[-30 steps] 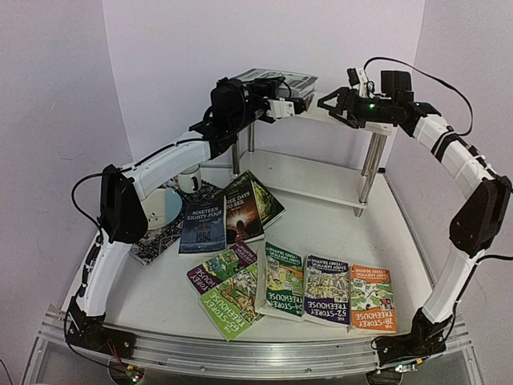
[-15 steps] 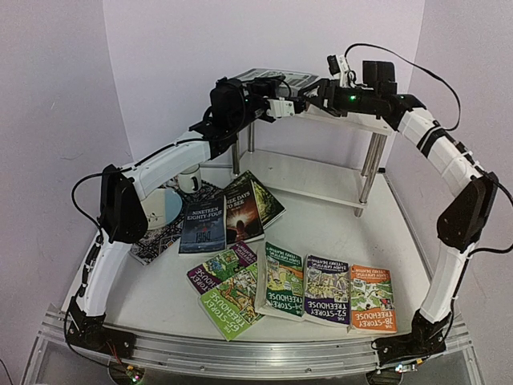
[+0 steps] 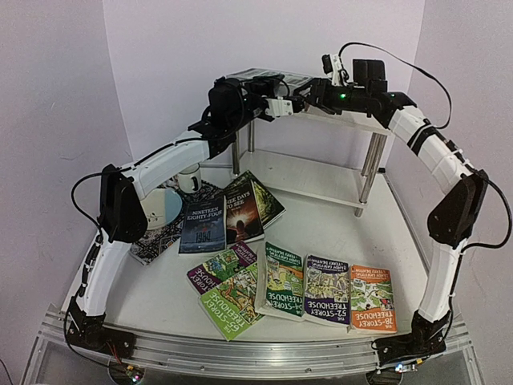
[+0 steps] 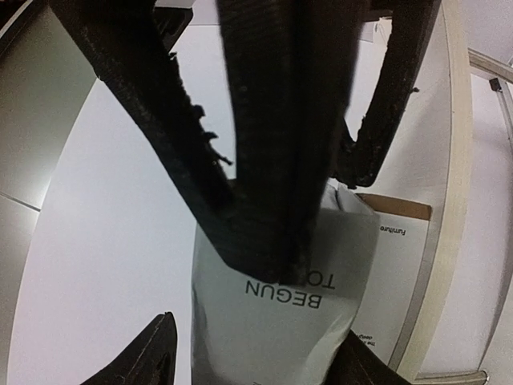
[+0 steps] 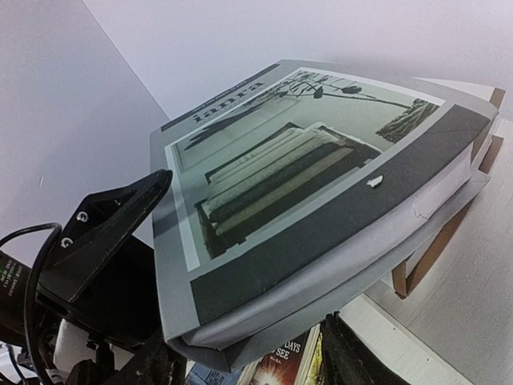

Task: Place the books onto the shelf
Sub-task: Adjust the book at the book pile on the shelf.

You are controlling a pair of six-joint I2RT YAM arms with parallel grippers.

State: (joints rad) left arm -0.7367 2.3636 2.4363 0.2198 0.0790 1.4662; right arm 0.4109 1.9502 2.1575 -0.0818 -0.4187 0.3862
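Left hand (image 4: 256,357) grips a grey book (image 4: 272,321) at the shelf's (image 3: 321,183) top left edge. Right hand (image 5: 240,361): can't tell. Next, probably lay it flat.

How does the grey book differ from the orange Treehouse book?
The grey book is plain-toned, the orange book cartoon-bright. The grey book is up on top of the shelf, between the left claw's fingers; the orange book lies untouched on the table. Both are paperbacks.

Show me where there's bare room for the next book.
The shelf's lower board is bare between its legs. The table is bare between the shelf and the front row of books. Crowded: the top board's left end, at the grey stack.
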